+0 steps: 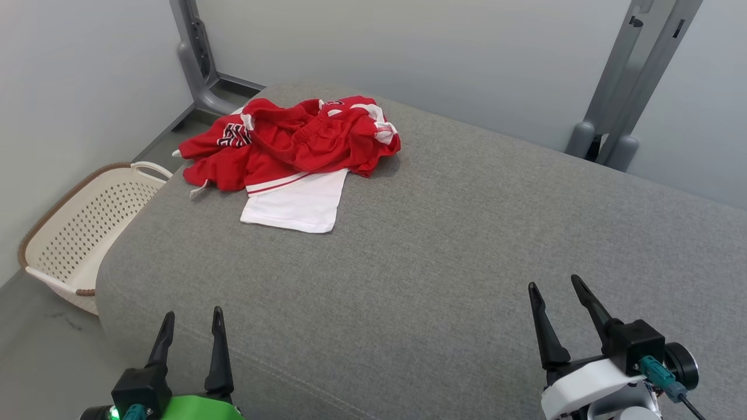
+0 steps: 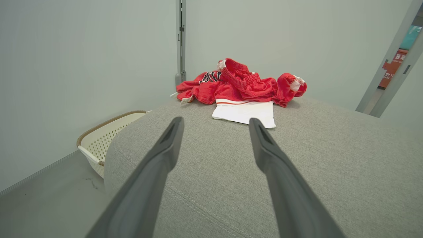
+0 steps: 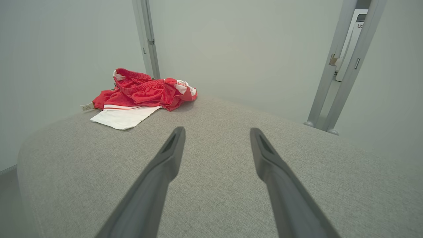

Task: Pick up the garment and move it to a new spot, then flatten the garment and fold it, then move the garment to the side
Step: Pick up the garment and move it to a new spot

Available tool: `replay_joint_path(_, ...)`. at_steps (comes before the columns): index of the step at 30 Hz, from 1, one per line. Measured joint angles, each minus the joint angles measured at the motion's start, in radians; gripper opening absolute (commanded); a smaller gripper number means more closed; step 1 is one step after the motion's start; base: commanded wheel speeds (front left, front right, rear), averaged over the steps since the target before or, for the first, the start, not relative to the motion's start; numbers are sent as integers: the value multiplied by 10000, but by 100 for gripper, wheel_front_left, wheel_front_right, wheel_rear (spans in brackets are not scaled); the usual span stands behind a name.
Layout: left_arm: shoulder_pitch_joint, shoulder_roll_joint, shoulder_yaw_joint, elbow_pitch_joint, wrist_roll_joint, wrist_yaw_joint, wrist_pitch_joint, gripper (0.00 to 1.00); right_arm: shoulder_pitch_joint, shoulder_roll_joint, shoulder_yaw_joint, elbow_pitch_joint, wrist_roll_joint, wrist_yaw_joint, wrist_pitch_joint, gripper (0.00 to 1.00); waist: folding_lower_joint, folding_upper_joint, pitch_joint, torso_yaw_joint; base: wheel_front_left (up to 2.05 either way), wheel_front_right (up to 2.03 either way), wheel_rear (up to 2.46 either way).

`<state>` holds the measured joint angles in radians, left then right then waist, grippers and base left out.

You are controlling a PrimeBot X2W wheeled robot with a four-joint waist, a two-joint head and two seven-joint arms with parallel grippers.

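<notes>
One garment (image 1: pixel 292 146), perhaps two bunched together; one basket (image 1: pixel 76 233); one cushion (image 1: pixel 443 233).

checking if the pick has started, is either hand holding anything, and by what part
Nothing is held. The left hand and right hand are both open above the grey fabric cushion; the crumpled red and white garment lies apart, untouched.

surface: grey cushion (image 1: pixel 467 245) | floor, left: white perforated basket (image 1: pixel 81 227) | behind: grey post (image 1: pixel 189 41)
</notes>
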<state>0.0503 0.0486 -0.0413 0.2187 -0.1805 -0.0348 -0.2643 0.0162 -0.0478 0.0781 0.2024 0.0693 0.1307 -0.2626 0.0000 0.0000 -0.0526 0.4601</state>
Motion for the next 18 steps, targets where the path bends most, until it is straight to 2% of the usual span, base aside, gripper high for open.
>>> replay_joint_path(7, -2, -4, 244, -178, -159, 15, 0, 100, -18, -2, -4, -33, 15, 0, 0, 100, 0, 0, 158, -90, 0, 0, 0)
replay_joint_path(11, -225, 42, 842, -441, -479, 40, 2, 100, -103, -2, -2, -96, -58, 0, 0, 100, 0, 0, 352, -243, 0, 0, 0)
replay_joint_path(14, -971, 554, 1352, -779, -562, -25, 0, 100, -355, -2, -27, -265, -236, 0, 0, 100, 0, 0, 597, -410, 0, 0, 0)
replay_joint_path(18, -2674, 1716, 1601, -1101, -462, -293, 157, 100, -822, 2, -121, -506, -585, 0, 0, 100, 0, 0, 1097, -690, 0, 0, 0)
